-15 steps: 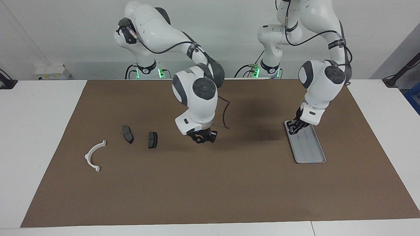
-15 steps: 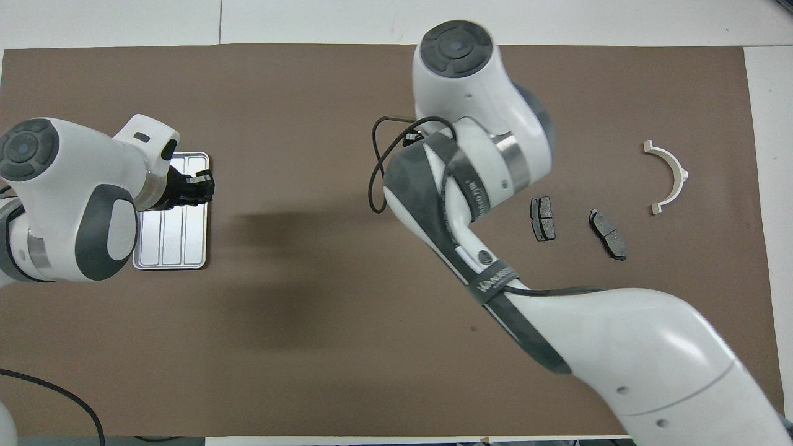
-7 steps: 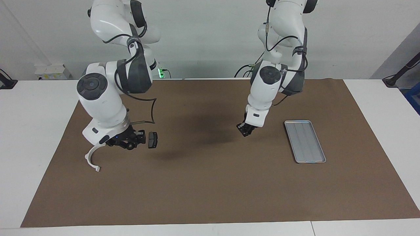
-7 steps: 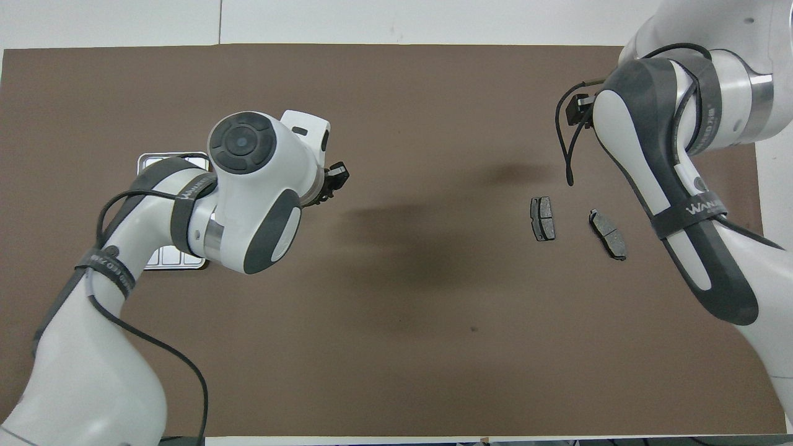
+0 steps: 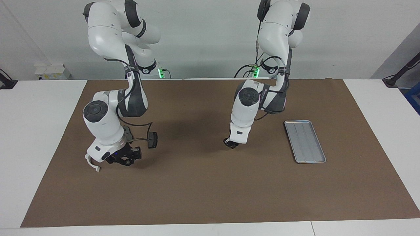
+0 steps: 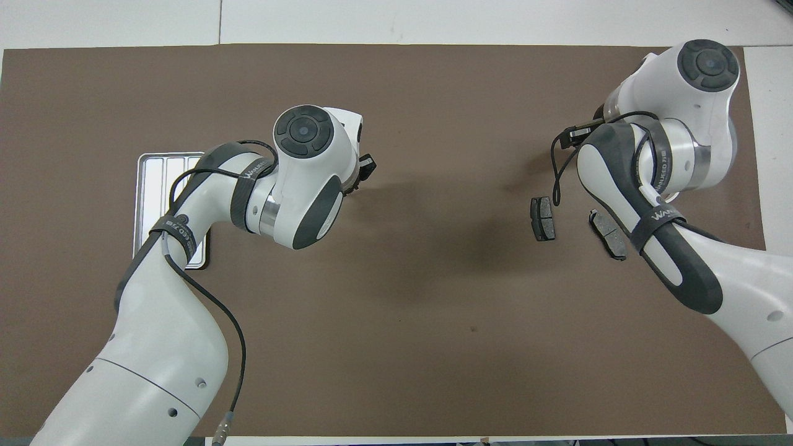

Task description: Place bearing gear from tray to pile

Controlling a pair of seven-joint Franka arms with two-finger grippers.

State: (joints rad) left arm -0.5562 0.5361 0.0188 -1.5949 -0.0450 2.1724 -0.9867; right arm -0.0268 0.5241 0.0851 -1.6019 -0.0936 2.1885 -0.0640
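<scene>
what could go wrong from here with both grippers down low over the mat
The right gripper is low beside the white arc, with a brake pad close by; a sideways move could knock either one. The left gripper is part-closed over bare mat, well short of those parts; whether it holds anything cannot be seen, so a release here would likely miss them.

Your left arm reaching low over the table's middle, left gripper part-closed, your right arm bent down near the right arm's end, right gripper seemingly part-closed, wrist tilted.
</scene>
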